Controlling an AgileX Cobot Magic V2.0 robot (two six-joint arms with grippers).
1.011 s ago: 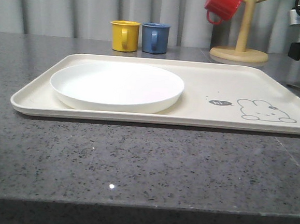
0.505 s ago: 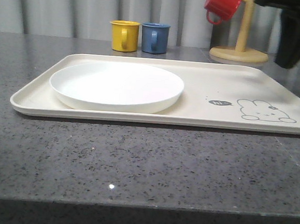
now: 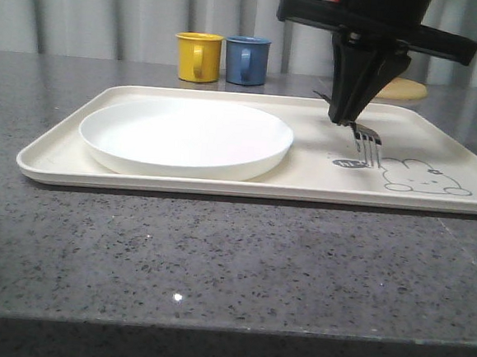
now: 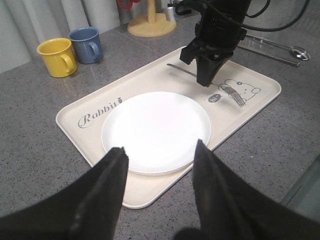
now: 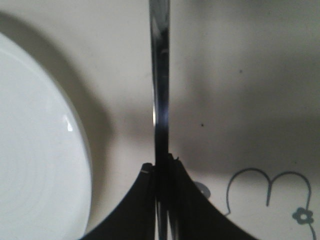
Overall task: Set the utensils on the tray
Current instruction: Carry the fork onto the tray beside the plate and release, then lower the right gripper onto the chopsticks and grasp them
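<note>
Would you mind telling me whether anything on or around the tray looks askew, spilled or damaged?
Nothing stands out. The tray lies flat with the white plate level on it, and the right claw holds the fork above the rabbit drawing. No spill or damage is visible.

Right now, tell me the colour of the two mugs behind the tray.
One mug is yellow, the other mug blue; the left wrist view shows them best.

Count on record: one tray (image 3: 221, 185); one white plate (image 3: 185, 137); one fork (image 3: 367, 146); one spoon (image 4: 292, 50); one pair of chopsticks (image 4: 265, 52), beside the spoon on the desk (image 3: 215, 259). Mugs: three, one yellow (image 3: 198, 56), one blue (image 3: 247, 60), one red (image 4: 131, 3). One wooden mug stand (image 4: 151, 22).
</note>
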